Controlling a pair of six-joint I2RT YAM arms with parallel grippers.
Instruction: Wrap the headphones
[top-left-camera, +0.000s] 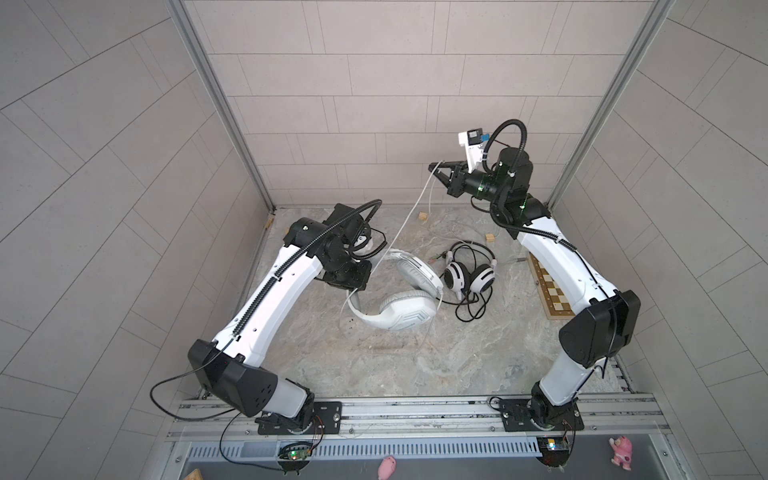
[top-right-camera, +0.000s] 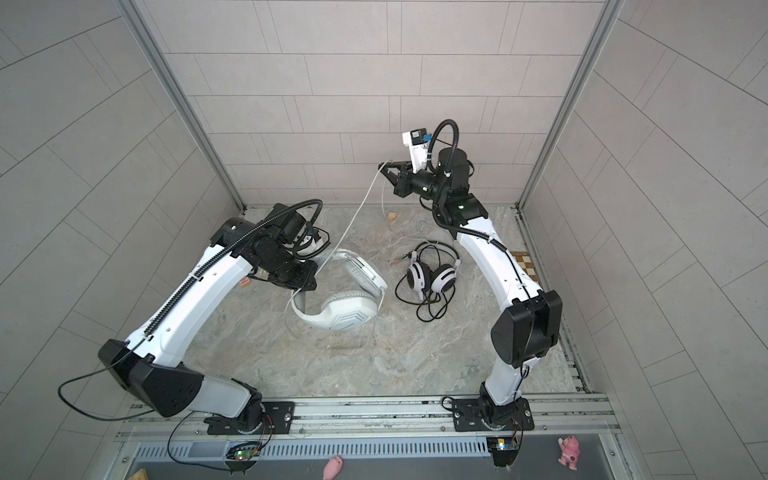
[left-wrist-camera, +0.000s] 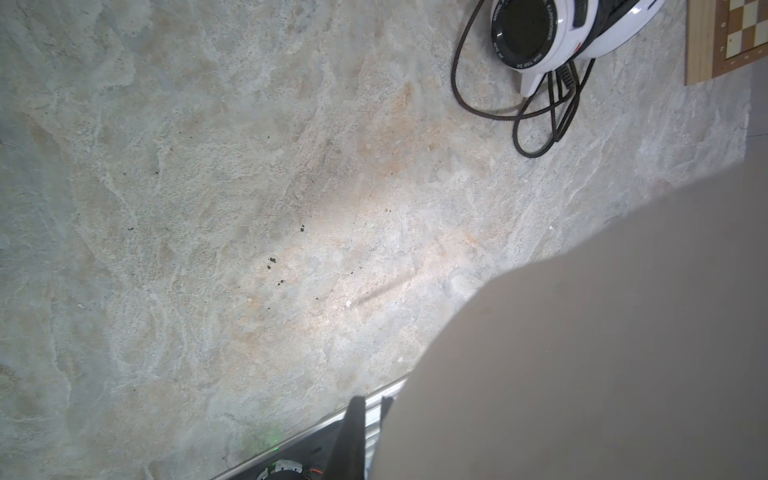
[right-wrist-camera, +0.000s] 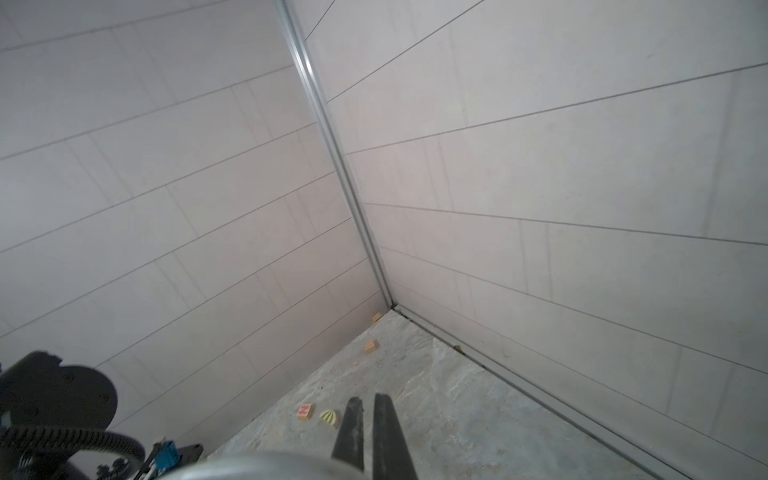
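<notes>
So the right claw (top-left-camera: 435, 168) pinches the white headphones' (top-left-camera: 409, 316) cable (top-left-camera: 405, 224) up high, far right; left claw (left-wrist-camera: 372, 402) is closed by their band.

A mottled, matt, stone-look table (top-left-camera: 415, 365) carries white headphones (top-left-camera: 409, 316) of smooth plastic with a smooth pale cable (top-left-camera: 409, 217), and black-and-white headphones (left-wrist-camera: 561, 45) of glossy plastic (their black cable (left-wrist-camera: 536, 120) is braided). The chessboard (left-wrist-camera: 702, 41) is wood, the rail (top-left-camera: 415, 409) dull metal, the walls (top-left-camera: 374, 83) matt, seamed panels.

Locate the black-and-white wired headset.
In both top views the black-and-white headset lies right of centre on the stone tabletop, between the all-white headset and the wooden chessboard.
</notes>
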